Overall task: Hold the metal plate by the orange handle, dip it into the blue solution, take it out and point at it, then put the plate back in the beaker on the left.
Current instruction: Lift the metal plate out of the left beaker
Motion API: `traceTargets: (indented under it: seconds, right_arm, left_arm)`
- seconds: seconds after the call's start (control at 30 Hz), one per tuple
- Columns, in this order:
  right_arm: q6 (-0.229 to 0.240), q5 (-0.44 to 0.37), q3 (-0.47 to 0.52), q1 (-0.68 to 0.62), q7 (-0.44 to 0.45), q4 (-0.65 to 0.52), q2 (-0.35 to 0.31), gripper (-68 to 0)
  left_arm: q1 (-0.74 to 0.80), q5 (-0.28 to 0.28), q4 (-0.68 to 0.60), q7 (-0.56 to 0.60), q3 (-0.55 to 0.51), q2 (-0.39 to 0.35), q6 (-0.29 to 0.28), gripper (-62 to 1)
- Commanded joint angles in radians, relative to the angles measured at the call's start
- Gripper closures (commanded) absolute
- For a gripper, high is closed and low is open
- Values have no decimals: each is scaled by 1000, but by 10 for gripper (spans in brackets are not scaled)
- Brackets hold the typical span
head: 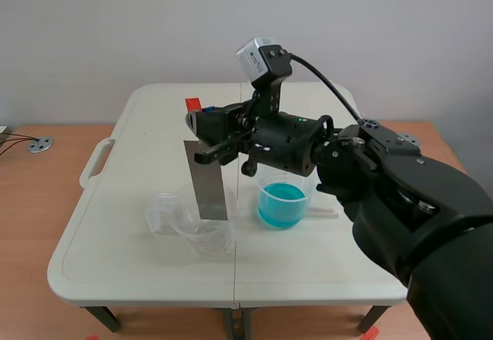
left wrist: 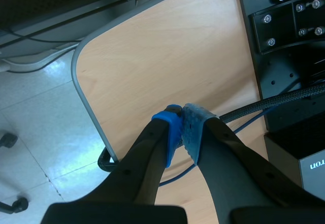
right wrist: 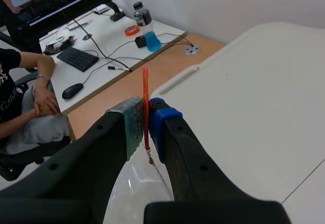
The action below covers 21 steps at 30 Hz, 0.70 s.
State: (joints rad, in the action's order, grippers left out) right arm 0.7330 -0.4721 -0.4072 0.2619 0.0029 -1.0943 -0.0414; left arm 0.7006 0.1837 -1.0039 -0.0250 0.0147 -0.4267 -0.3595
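In the scene view my right arm comes in from the right, past the middle, and my right gripper [head: 204, 129] is clamped on the orange handle [head: 192, 103] of the plate [head: 208, 180]. The plate hangs upright, with its lower end at the mouth of the clear beaker [head: 203, 236]; I cannot tell if it is already inside. Just to the right stands the blue beaker [head: 282, 202], apart from the plate. I can read no writing on either beaker, nor on the camera [head: 259, 58] on my wrist. Both beakers stand on a white table [head: 115, 240], with a wood-coloured desk under it and a plain grey wall behind. In the left wrist view my left gripper [left wrist: 182, 123] holds nothing and its blue pads [left wrist: 172, 132] are pressed together, over a wooden desk [left wrist: 167, 56] above a grey tiled floor. A grey box [left wrist: 312, 165] beside it carries part of a word, too cut off to read. In the right wrist view the handle stands between my two fingers, held tight, and the clear beaker is under them. Beyond the table is a desk with a keyboard [right wrist: 77, 59], a mouse [right wrist: 73, 90] and a bottle [right wrist: 147, 27] of blue liquid, whose label is too small to read. A person [right wrist: 28, 107] sits there.
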Motion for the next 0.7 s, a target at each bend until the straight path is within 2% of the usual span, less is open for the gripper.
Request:
traceTargets:
  seconds: [0.0,0.33,0.67]
  right_arm:
    - [13,-10,0,15,22,-43,-2,-13]
    - [13,-10,-15,-28,17,-161,-23,-13]
    - [13,-6,-15,-110,18,-360,-68,-13]
  left_arm:
    - [11,6,-16,6,-1,0,-2,-27]
    - [11,6,-16,6,-1,0,-2,-27]
    - [11,6,-16,5,-1,-1,-2,-27]
